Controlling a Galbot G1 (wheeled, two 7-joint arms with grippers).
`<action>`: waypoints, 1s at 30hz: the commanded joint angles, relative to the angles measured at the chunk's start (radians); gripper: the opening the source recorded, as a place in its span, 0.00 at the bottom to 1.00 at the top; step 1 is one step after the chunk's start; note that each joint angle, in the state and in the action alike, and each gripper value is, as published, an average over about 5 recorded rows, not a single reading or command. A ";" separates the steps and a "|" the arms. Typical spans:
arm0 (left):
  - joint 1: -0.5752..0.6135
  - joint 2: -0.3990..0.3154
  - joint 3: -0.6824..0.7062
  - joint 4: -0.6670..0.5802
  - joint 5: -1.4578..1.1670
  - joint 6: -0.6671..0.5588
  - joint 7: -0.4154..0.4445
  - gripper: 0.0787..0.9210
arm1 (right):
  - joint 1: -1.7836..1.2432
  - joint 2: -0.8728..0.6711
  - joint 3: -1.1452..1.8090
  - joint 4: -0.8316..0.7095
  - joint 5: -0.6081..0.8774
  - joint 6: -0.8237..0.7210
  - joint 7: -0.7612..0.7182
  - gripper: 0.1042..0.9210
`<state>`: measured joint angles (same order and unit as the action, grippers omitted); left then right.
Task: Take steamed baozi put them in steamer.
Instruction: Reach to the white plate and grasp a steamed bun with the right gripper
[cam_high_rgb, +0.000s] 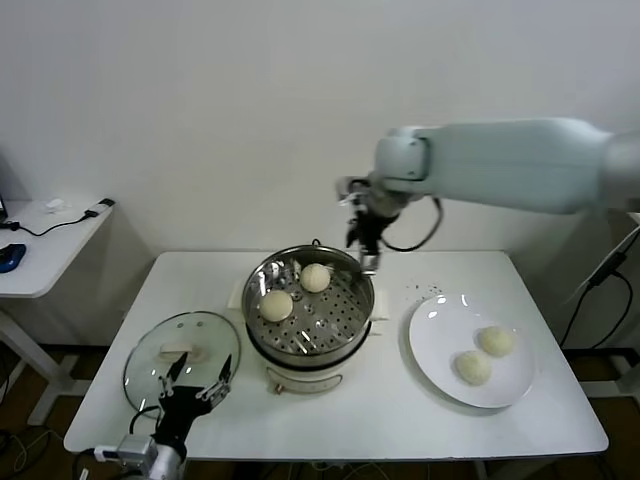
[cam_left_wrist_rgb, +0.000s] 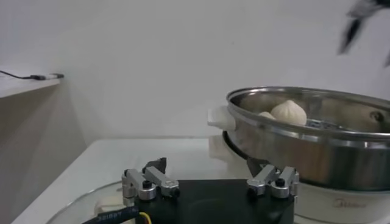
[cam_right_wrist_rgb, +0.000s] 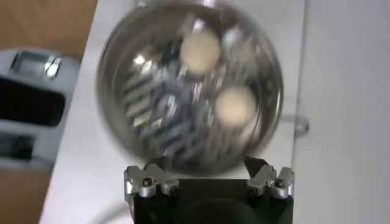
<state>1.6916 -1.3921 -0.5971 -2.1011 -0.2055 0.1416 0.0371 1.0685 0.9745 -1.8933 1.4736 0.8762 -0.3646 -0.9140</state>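
Observation:
The steel steamer (cam_high_rgb: 345, 325) stands mid-table on its cream base, with two cream-white baozi inside, one (cam_high_rgb: 277, 305) at the left and one (cam_high_rgb: 315, 278) at the back. Two more baozi (cam_high_rgb: 497, 341) (cam_high_rgb: 473, 368) lie on the white plate (cam_high_rgb: 432, 340) at the right. My right gripper (cam_high_rgb: 364, 243) is open and empty, up in the air above the steamer's back right rim. Its wrist view looks down on the steamer (cam_right_wrist_rgb: 262, 79) and both baozi (cam_right_wrist_rgb: 200, 51) (cam_right_wrist_rgb: 236, 105). My left gripper (cam_high_rgb: 198, 380) is open and empty, low at the front left over the glass lid.
The round glass lid (cam_high_rgb: 150, 360) with a white handle lies flat at the table's front left. A side table (cam_high_rgb: 40, 245) with a cable and a blue object stands at the far left. A wall is close behind the table.

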 joint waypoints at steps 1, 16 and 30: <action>0.002 0.000 -0.001 0.003 0.000 -0.001 0.000 0.88 | 0.070 -0.374 -0.199 0.185 -0.208 0.052 -0.040 0.88; 0.012 -0.007 -0.012 0.004 -0.003 0.002 -0.001 0.88 | -0.590 -0.450 0.259 -0.012 -0.478 0.001 0.037 0.88; 0.002 -0.004 -0.007 0.015 -0.002 0.004 0.005 0.88 | -0.720 -0.381 0.393 -0.107 -0.481 -0.037 0.089 0.88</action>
<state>1.6938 -1.3971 -0.6043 -2.0891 -0.2078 0.1445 0.0416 0.4620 0.5969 -1.5903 1.4123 0.4324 -0.3941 -0.8418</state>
